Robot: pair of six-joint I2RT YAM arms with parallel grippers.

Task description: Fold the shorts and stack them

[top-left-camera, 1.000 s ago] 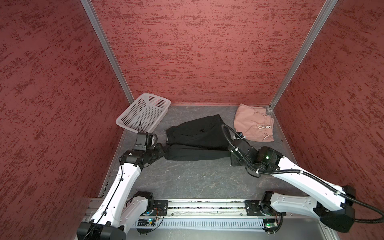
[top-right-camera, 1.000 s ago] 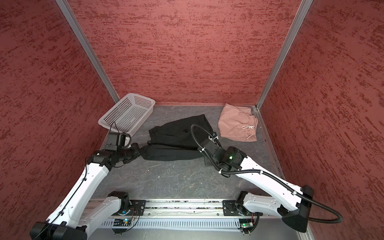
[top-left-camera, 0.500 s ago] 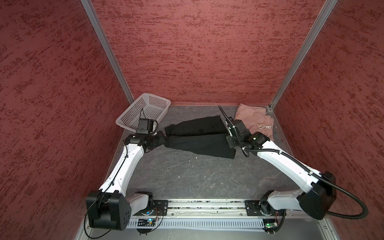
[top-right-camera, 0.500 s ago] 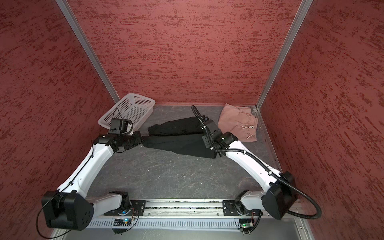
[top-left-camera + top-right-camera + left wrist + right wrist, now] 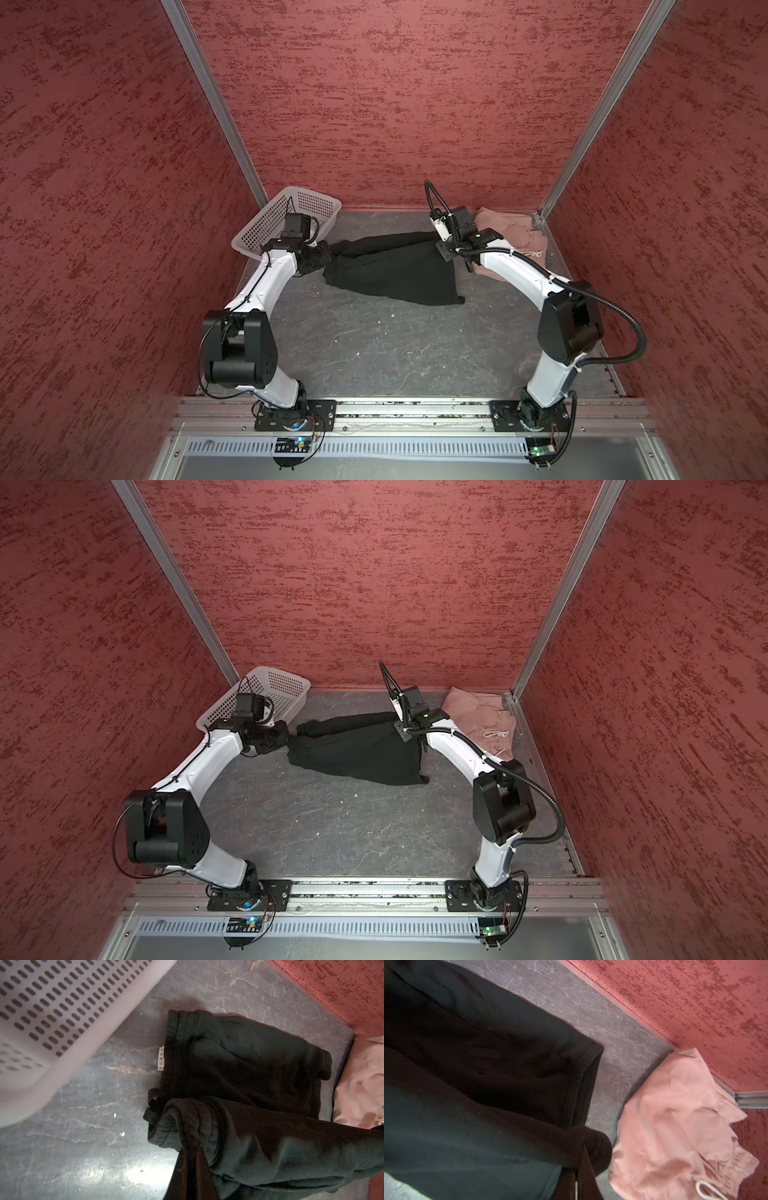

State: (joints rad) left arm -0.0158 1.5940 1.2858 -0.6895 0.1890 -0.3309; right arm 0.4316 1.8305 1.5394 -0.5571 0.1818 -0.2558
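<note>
- Left end effector [image 5: 328, 258] is closed, gripping the black shorts [image 5: 395, 270] at the waistband.
- Right end effector [image 5: 445, 254] is closed, gripping the opposite end.
- Pink shorts [image 5: 519, 237] lie beside them on the table [image 5: 374, 345].

We find the basket [image 5: 266, 226] far left, the first shorts [image 5: 395, 270] beside it at centre, the second shorts [image 5: 524, 237] far right, on the table [image 5: 374, 345].

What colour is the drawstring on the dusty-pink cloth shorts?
Off-white drawstring against the dusty-pink cloth shorts; shows best in the right wrist view.
</note>
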